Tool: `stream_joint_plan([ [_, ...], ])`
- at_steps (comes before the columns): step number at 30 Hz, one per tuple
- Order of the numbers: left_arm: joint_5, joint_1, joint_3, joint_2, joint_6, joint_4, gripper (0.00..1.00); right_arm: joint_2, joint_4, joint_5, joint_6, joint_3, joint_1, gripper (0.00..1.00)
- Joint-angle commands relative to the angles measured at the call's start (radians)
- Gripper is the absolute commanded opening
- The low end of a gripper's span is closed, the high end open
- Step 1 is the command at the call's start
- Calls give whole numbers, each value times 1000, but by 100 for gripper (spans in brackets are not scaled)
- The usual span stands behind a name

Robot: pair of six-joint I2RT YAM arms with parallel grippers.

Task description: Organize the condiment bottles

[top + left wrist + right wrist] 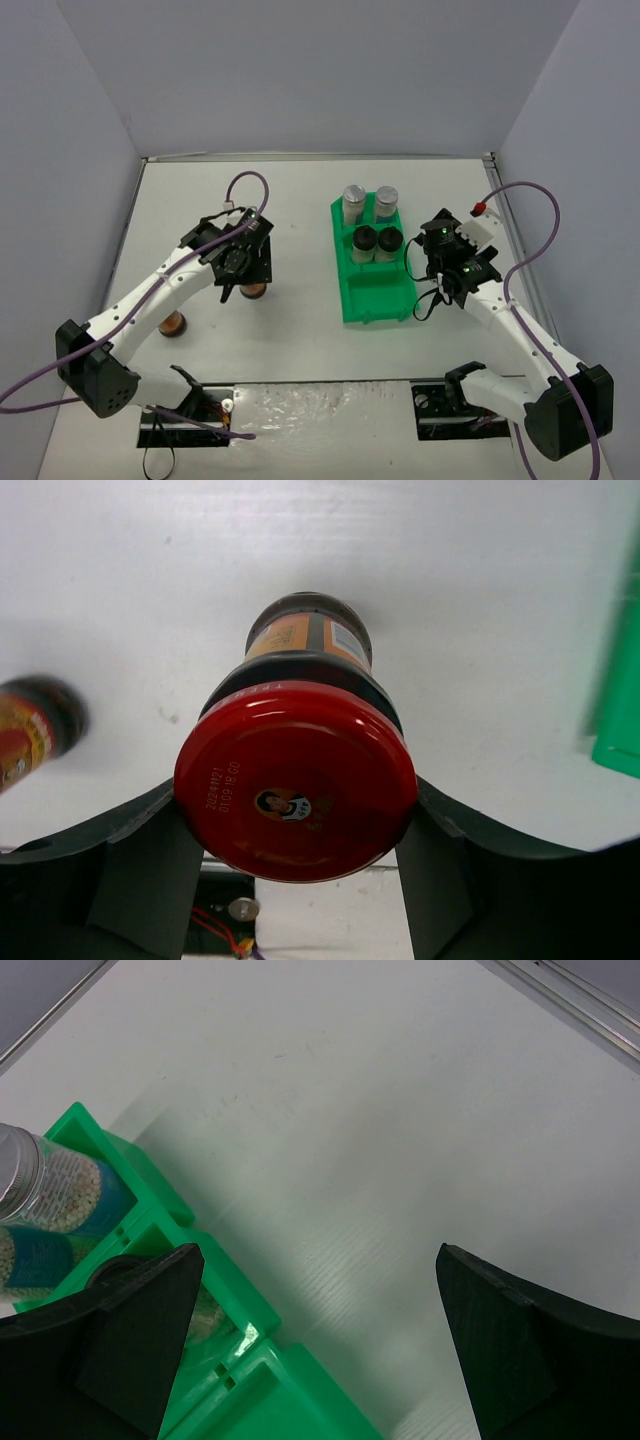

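Observation:
A red-lidded condiment bottle (295,780) with dark contents sits between my left gripper's (296,845) fingers, which are shut on its lid; from above that gripper (240,272) covers most of this bottle (254,291). A second red-lidded bottle (172,323) stands on the table to its left, blurred in the left wrist view (30,730). The green tray (378,292) holds two silver-lidded bottles (354,203) at the back and two black-lidded ones (365,242) in the middle row. My right gripper (437,238) hangs open beside the tray's right side, nothing between its fingers (130,1330).
The tray's edge (620,710) shows at the right of the left wrist view. In the right wrist view the tray corner (250,1360) and a silver-lidded bottle (40,1180) lie at the left. Grey walls enclose the table; a purple cable (530,200) loops over the right arm.

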Motion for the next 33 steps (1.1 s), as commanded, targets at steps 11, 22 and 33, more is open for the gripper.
stream_joint_plan([
  [11,-46,-198,457,257,261,56,0,-54,3,108,14,14,-18,100],
  [22,0,-324,775,483,392,29,0,-99,-43,103,-12,21,-160,100],
  [33,58,-451,955,633,447,34,0,-104,-61,95,-20,17,-218,100],
])
